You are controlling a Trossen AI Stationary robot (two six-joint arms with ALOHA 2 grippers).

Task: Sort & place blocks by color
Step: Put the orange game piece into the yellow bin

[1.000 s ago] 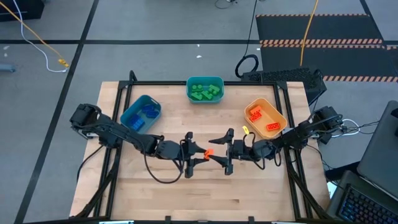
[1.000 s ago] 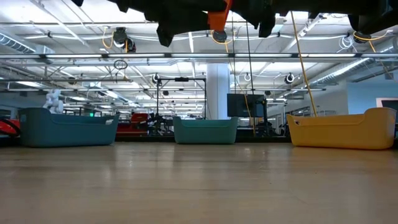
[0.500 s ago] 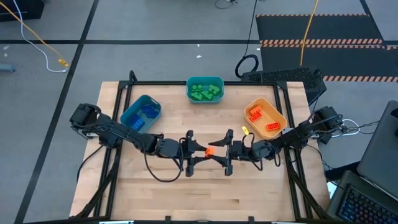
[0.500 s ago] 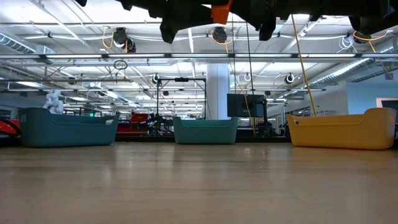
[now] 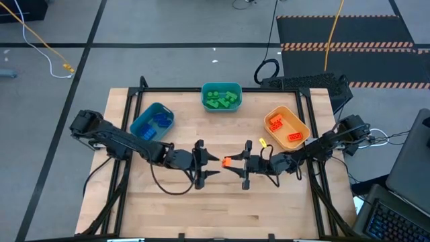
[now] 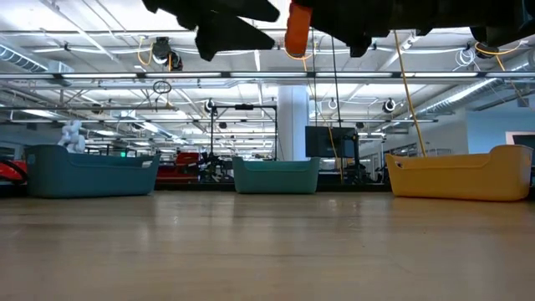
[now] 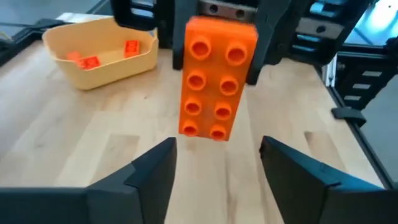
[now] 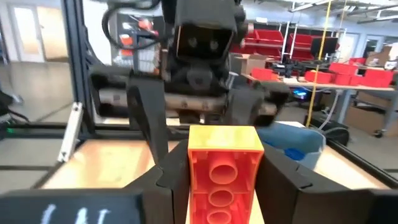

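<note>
The wooden desk (image 5: 175, 208) carries three bins along its far half: a blue bin (image 5: 152, 122) toward the left arm's side, a teal bin (image 5: 221, 97) at the far middle edge, and an orange-yellow bin (image 5: 287, 127) toward the right arm's side. Blue blocks (image 5: 160, 119) lie in the blue bin, green blocks (image 5: 220, 99) in the teal one, and orange blocks (image 5: 285, 131) in the orange-yellow one.

Both arms reach in over the middle of the desk and face each other. The right claw (image 5: 236, 163) is clamped on an orange block (image 5: 227, 161), a two-by-four studded brick, its fingers (image 8: 283, 177) pressed against the brick's two sides; in the low view the brick (image 6: 298, 25) hangs well above the desk top. The left claw (image 5: 207, 160) sits just beside that brick with its fingers (image 7: 149, 171) spread wide and nothing between them; in its wrist view the brick (image 7: 214, 78) is in front of the fingertips, studs toward the camera, apart from both fingers
</note>
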